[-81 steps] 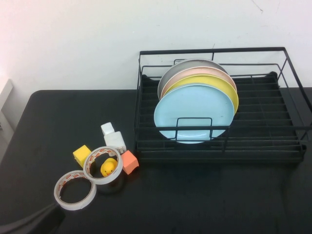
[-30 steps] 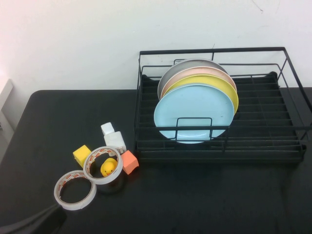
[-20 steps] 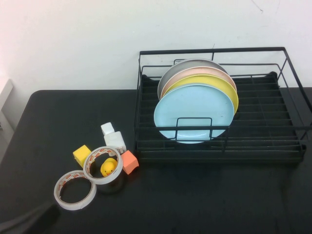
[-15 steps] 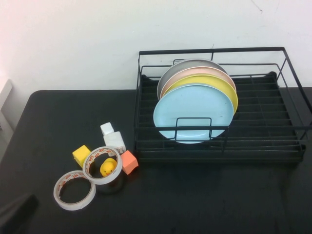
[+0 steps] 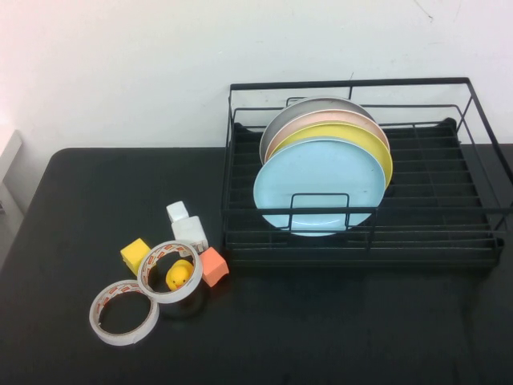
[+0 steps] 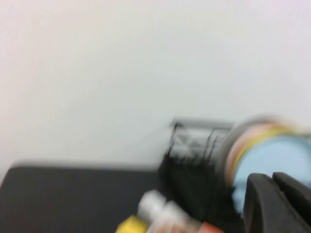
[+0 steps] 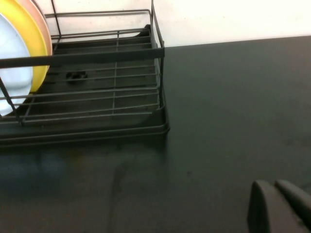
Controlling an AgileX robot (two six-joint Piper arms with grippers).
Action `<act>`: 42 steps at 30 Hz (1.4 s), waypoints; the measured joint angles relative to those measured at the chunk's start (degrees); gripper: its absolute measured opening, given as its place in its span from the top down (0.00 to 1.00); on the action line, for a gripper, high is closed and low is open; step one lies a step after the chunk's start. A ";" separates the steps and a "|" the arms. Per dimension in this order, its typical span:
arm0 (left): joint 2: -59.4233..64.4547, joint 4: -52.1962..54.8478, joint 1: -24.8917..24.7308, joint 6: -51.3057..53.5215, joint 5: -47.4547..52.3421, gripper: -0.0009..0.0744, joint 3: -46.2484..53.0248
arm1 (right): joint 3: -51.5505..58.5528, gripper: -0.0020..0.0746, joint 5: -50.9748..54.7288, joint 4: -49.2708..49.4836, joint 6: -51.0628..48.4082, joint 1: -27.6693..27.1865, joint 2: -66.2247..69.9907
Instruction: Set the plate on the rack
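Observation:
The pale light-blue plate (image 5: 321,180) stands upright at the front of a row of plates in the black wire rack (image 5: 345,83) at the back right of the table. It also shows in the left wrist view (image 6: 277,155) and at the edge of the right wrist view (image 7: 12,58). Neither arm shows in the high view. My left gripper (image 6: 272,177) is shut and empty, well back from the rack (image 6: 194,170). My right gripper (image 7: 274,183) is shut and empty over bare black table, off the rack's (image 7: 116,53) right end.
Yellow (image 5: 365,138), pink (image 5: 337,119) and grey (image 5: 309,107) plates stand behind the blue one. Left of the rack lie two tape rolls (image 5: 123,311), a yellow duck (image 5: 179,275), a yellow cube (image 5: 135,255), an orange cube (image 5: 213,265) and white blocks (image 5: 186,226).
The dark left arm at the high view's bottom left corner has drawn back out of view. The plates and the rack have not moved.

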 joint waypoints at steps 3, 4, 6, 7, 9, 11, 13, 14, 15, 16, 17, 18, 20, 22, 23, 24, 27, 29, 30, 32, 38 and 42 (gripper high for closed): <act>-0.51 20.95 7.44 -21.27 11.00 0.99 0.00 | 0.00 0.98 0.00 0.00 0.00 0.00 0.00; -0.51 25.54 10.70 -28.16 15.53 0.99 0.10 | 0.00 0.98 0.00 0.00 0.00 0.00 0.00; -0.51 30.35 15.15 -37.19 22.10 0.99 0.62 | 0.00 0.98 0.00 0.00 0.00 0.00 0.00; -0.51 31.73 17.15 -39.89 23.80 0.99 0.98 | 0.00 0.98 0.09 0.00 0.00 0.00 0.00; -0.51 33.08 19.47 -41.49 24.63 0.99 1.53 | 0.00 0.98 0.09 0.00 0.00 0.00 0.00; -0.51 33.96 20.13 -41.47 22.87 0.99 2.17 | 0.00 0.98 0.09 0.00 0.00 0.00 0.00; -0.51 35.37 19.85 -41.93 19.24 0.99 3.39 | 0.00 0.98 0.09 0.00 0.00 0.00 0.00; -0.51 36.52 19.16 -42.08 16.89 0.99 4.12 | 0.00 0.98 0.09 0.00 0.00 0.00 0.00; -0.54 37.62 18.20 -42.08 15.20 0.99 4.63 | 0.00 0.98 0.09 0.00 0.00 0.00 0.00; -0.54 39.14 16.97 -42.08 13.24 0.99 4.97 | 0.00 0.98 0.09 0.00 0.00 0.00 0.00; -0.54 40.67 15.60 -42.08 11.78 0.99 5.08 | 0.00 0.98 0.09 0.00 0.00 0.00 0.00; -0.54 41.64 14.44 -42.08 10.66 0.99 5.08 | 0.00 0.98 0.09 0.00 0.00 0.00 0.00; -0.64 43.02 11.59 -42.08 9.95 0.99 5.08 | 0.00 0.98 0.09 0.00 0.00 0.00 0.00; -0.64 43.53 9.33 -42.08 10.81 0.99 5.08 | 0.00 0.98 0.09 0.00 0.00 0.00 0.00; -0.64 43.65 8.28 -41.68 11.61 0.99 5.08 | 0.00 0.98 0.09 0.00 0.00 0.00 0.00; -0.64 43.65 7.42 -41.09 12.46 0.99 5.08 | 0.00 0.98 0.09 0.00 0.00 0.00 0.00; -0.64 43.65 5.68 -39.37 14.88 0.99 5.08 | 0.00 0.98 0.09 0.00 0.00 0.00 0.00; -0.64 43.65 4.79 -37.34 16.01 0.99 5.08 | 0.00 0.98 0.13 0.00 0.00 0.00 0.00; -0.64 43.65 4.44 -36.39 16.27 0.99 5.08 | 0.00 0.98 0.13 0.00 0.00 0.00 0.00; -0.64 43.65 3.69 -35.36 17.13 0.99 4.97 | 0.00 0.98 0.13 0.00 0.00 0.00 0.00; -0.64 41.50 3.39 -34.62 18.00 0.99 4.97 | 0.00 0.98 0.13 0.00 0.00 0.00 0.00; -0.64 41.37 3.39 -34.62 18.10 0.99 4.97 | 0.00 0.98 0.22 0.00 0.00 0.00 0.00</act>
